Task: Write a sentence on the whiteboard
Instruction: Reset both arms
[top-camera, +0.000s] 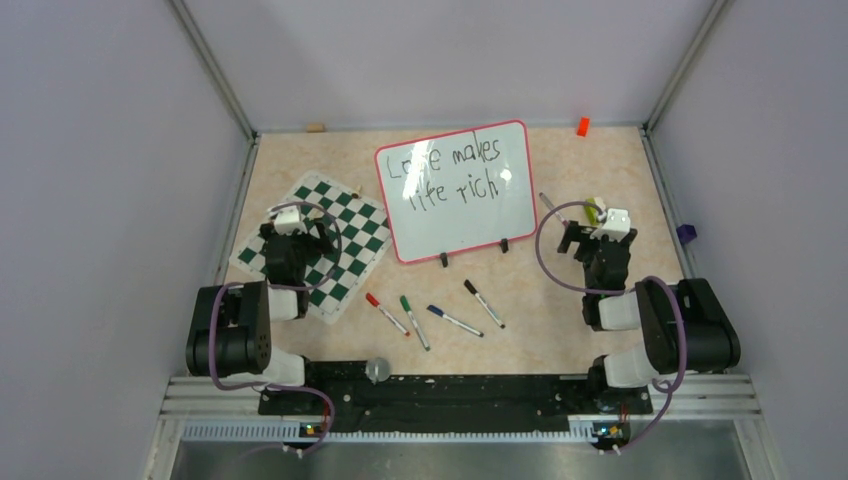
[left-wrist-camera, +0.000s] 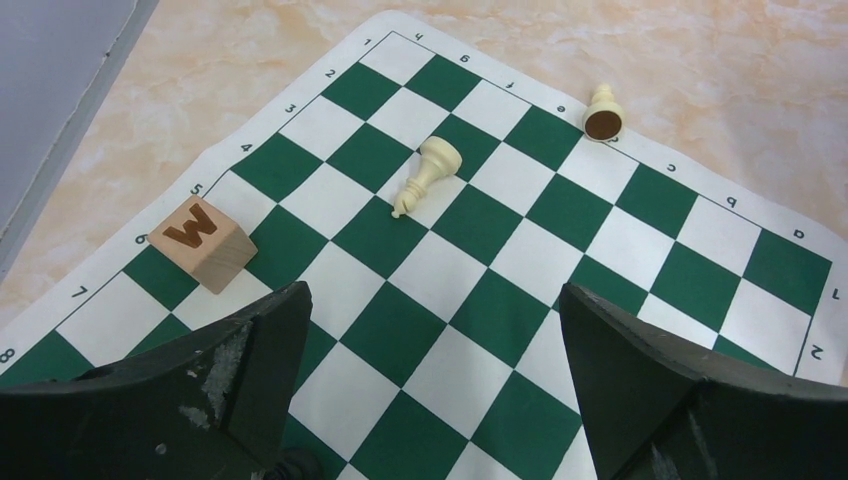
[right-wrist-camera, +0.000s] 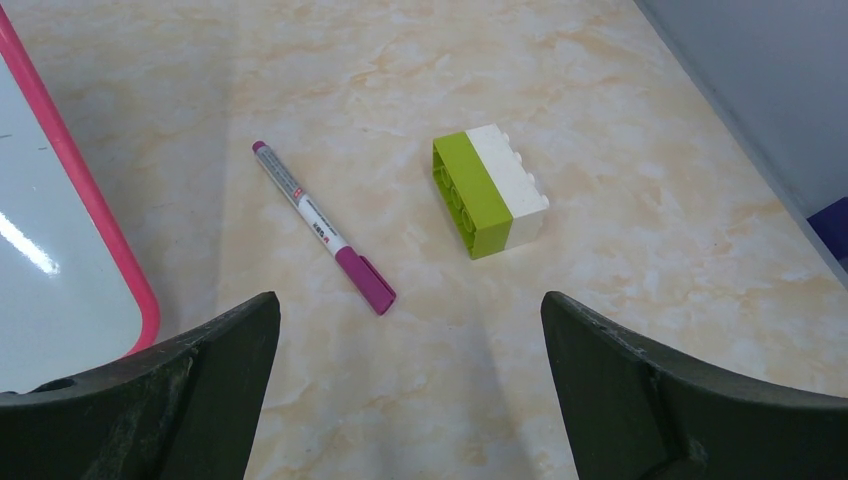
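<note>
Both the left gripper (left-wrist-camera: 432, 295) and right gripper (right-wrist-camera: 409, 300) are gaping wide, empty; the whiteboard (top-camera: 470, 222), upper centre, is looking light, stiff, slick: take its frame.

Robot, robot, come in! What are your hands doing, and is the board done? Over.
Left gripper open over the mat. Right gripper open by a purple marker. Board: sentence written, two lines. Nothing blocks it.

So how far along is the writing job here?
Looks finished: the glossy red-framed white whiteboard carries a two-line black handwritten sentence. Nothing is in hand; left and right jaws stand open and empty, with the magenta marker lying on the marble-patterned table. Nothing visibly remains.
</note>
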